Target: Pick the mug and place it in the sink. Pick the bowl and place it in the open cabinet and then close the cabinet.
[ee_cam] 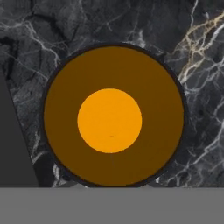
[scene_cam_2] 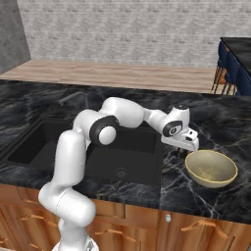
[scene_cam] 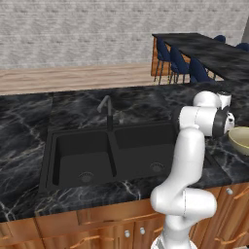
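While my tool (scene_cam_2: 188, 151) hangs low over the black marble countertop (scene_cam: 29, 121) just right of the black double-basin sink (scene_cam: 82, 155), I look straight down into one small dark mug with an orange inside (ee_cam: 111, 118), standing upright on the marble close beneath me. Whether my fingers are apart or clamped on it I cannot tell. One wide olive-beige bowl (scene_cam_2: 212, 168) sits just beside my tool. I count two basins, two drains and one slim dark faucet (scene_cam: 108, 111).
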### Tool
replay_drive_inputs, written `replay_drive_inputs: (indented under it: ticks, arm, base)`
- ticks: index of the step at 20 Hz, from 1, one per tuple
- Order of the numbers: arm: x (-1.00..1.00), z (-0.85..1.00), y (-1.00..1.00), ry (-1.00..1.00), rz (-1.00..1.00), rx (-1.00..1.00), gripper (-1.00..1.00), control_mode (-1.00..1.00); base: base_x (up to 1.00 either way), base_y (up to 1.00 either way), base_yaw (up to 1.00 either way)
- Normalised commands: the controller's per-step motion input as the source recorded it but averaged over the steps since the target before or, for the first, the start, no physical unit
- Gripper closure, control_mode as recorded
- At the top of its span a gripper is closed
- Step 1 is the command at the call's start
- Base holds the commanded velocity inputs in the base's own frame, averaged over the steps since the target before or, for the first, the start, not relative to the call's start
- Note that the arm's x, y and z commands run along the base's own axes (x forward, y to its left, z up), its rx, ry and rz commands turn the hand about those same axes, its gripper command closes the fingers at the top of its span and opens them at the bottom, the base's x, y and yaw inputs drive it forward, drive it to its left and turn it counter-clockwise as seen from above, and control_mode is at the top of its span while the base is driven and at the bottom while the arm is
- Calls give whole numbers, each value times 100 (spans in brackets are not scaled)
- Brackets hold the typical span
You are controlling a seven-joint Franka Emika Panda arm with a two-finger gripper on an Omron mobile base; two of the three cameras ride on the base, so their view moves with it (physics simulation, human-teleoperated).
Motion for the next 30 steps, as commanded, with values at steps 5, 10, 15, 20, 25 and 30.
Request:
replay_drive_inputs:
  ticks: [5, 10, 15, 20, 25, 30]
  arm:
    - [1, 7, 11, -1, 0, 0, 100, -100]
    - [-2, 61, 42, -11, 0, 3, 100, -100]
    - [-9, 55, 62, -11, 4, 0, 100, -100]
    - [-2, 0, 96, 1, 13, -3, 100, -100]
    - [0, 0, 100, 9, 18, -12, 100, -100]
    - [0, -8, 89, 7, 7, -7, 100, -100]
  base:
    - [0, 0, 0]
    - [0, 0, 0]
    - [0, 0, 0]
    - [0, 0, 0]
    - [0, 0, 0]
    - [0, 0, 0]
